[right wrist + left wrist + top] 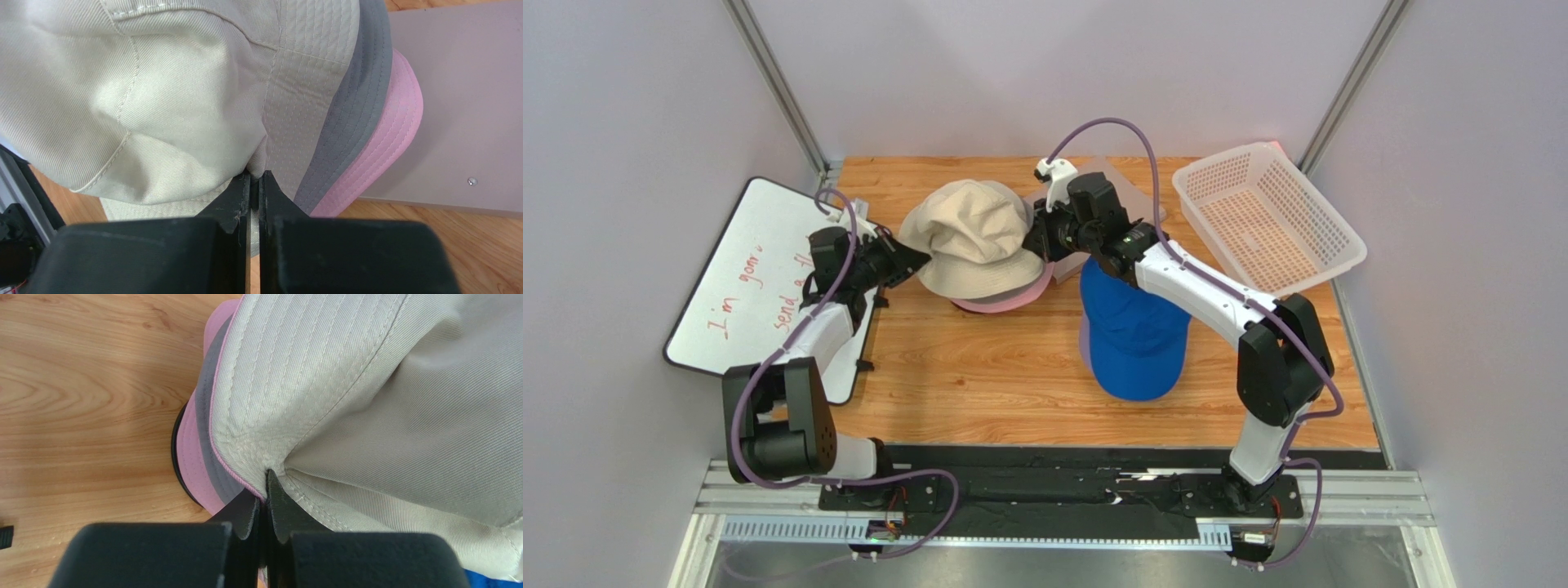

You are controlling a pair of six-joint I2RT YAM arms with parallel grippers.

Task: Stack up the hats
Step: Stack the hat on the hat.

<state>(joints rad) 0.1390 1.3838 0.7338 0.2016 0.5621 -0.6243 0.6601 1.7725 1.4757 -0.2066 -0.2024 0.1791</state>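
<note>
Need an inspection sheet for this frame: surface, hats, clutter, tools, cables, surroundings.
Surface: wooden tabletop, no damage seen.
Job's things: beige hat on top of grey hat and pink hat; blue cap lies apart, stacked on a lavender cap.
Clutter: white mesh basket back right; whiteboard at left edge, red writing.
Grippers: left tool and right tool both shut on the beige hat, one at each side.
Cables: purple cables loop along both arms.
Surroundings: grey walls on three sides.
</note>
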